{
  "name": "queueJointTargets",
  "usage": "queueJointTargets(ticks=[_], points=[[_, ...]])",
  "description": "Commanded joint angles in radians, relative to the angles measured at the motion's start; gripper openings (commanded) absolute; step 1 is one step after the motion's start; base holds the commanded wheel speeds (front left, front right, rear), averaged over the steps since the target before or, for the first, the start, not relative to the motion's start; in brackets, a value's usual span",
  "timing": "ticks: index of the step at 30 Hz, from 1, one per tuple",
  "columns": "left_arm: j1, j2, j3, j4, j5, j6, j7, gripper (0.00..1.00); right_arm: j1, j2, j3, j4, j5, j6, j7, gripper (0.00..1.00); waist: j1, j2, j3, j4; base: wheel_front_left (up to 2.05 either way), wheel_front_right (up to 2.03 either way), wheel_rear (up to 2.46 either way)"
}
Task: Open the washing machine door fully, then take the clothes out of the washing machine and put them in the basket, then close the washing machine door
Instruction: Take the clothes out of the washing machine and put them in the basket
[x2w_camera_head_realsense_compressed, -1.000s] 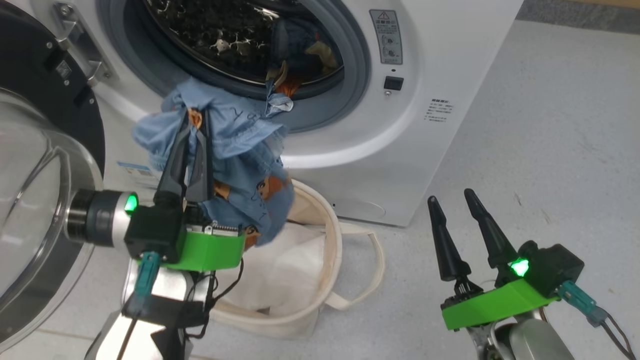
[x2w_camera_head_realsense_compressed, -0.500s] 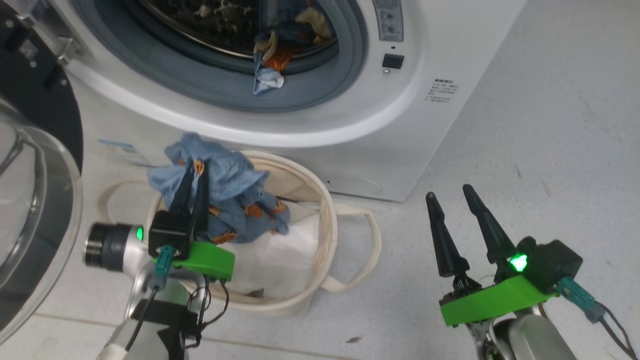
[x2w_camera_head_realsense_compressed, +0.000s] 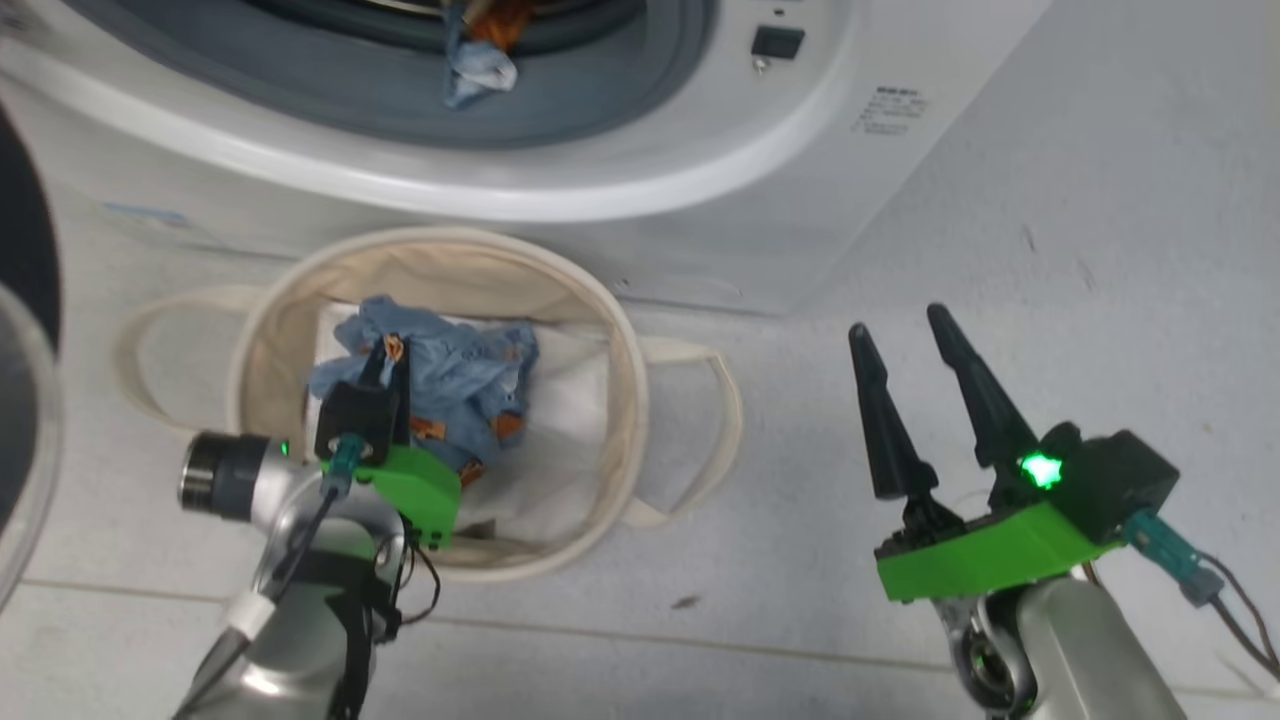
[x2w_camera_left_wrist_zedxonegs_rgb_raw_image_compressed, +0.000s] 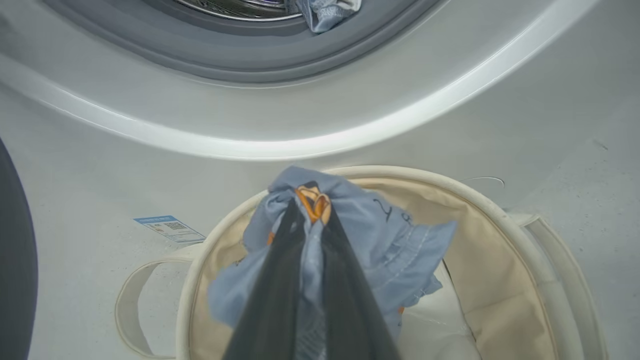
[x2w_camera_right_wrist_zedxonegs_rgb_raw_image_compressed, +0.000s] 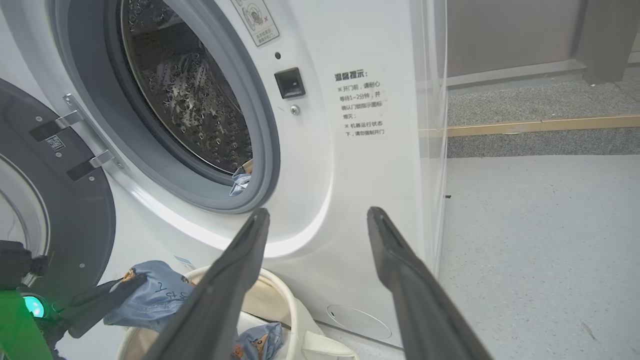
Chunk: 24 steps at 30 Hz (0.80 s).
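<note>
Left gripper (x2w_camera_head_realsense_compressed: 390, 350): lower left of the head view, clenched on the clothes (x2w_camera_head_realsense_compressed: 470, 375).
Clothes: blue bundle, centre-left, inside the basket (x2w_camera_head_realsense_compressed: 620, 400) rim, over a white sheet (x2w_camera_head_realsense_compressed: 570, 400).
Blue scrap (x2w_camera_head_realsense_compressed: 478, 70): top centre, at the washing machine (x2w_camera_head_realsense_compressed: 700, 230) opening.
Right gripper (x2w_camera_head_realsense_compressed: 900, 321): lower right, fingers spread, holding nothing.
Door (x2w_camera_head_realsense_compressed: 25, 250): far left, swung open.

Gloss, steel, rubber, canvas, cloth
The washer (x2w_camera_right_wrist_zedxonegs_rgb_raw_image_compressed: 360, 165) is smooth glossy white, its drum (x2w_camera_right_wrist_zedxonegs_rgb_raw_image_compressed: 190, 100) shiny perforated metal, its gasket (x2w_camera_right_wrist_zedxonegs_rgb_raw_image_compressed: 264, 150) matt grey rubber; the door (x2w_camera_right_wrist_zedxonegs_rgb_raw_image_compressed: 85, 235) is glossy black. The basket (x2w_camera_head_realsense_compressed: 450, 270) is cream canvas, the clothes (x2w_camera_head_realsense_compressed: 465, 365) soft crumpled cloth, the floor (x2w_camera_head_realsense_compressed: 1100, 200) matt and speckled.
</note>
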Motion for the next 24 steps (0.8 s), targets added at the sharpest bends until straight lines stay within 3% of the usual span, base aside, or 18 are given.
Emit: queueJointTargets(ticks=[1,9,17,19,20,21,24], points=[[-0.039,0.017,0.026,-0.006,0.01,-0.005,-0.005,0.0,-0.021,0.003,0.019,-0.039,0.001,0.0,-0.012,1.0,0.0,0.0,0.047,-0.026,0.0,0.0,0.0],[-0.104,0.022,0.024,0.11,0.017,-0.022,-0.005,0.0,-0.056,0.003,0.017,-0.047,0.009,0.0,-0.012,1.0,0.0,0.0,0.12,-0.066,0.0,0.0,0.0],[-0.118,0.017,0.028,0.143,0.005,-0.052,-0.005,0.01,-0.066,0.003,0.009,-0.046,0.011,0.0,-0.012,1.0,0.0,0.0,0.129,-0.068,0.0,0.0,0.0],[-0.114,0.012,0.028,0.131,0.002,-0.059,-0.005,0.19,-0.066,0.003,0.006,-0.044,0.009,0.0,-0.012,1.0,0.0,0.0,0.122,-0.056,0.0,0.0,0.0],[-0.11,0.009,0.03,0.122,-0.001,-0.06,-0.005,0.7,-0.066,0.003,0.006,-0.043,0.006,0.0,-0.012,1.0,0.0,0.0,0.118,-0.05,0.0,0.0,0.0],[-0.105,0.006,0.032,0.121,-0.003,-0.059,-0.005,1.0,-0.066,0.003,0.007,-0.041,0.003,0.0,-0.012,1.0,0.0,0.0,0.112,-0.044,0.0,0.0,0.0],[-0.089,-0.003,0.037,0.11,-0.008,-0.06,-0.005,1.0,-0.065,0.003,0.01,-0.038,-0.002,0.0,-0.012,1.0,0.0,0.0,0.09,-0.026,0.0,0.0,0.0]])
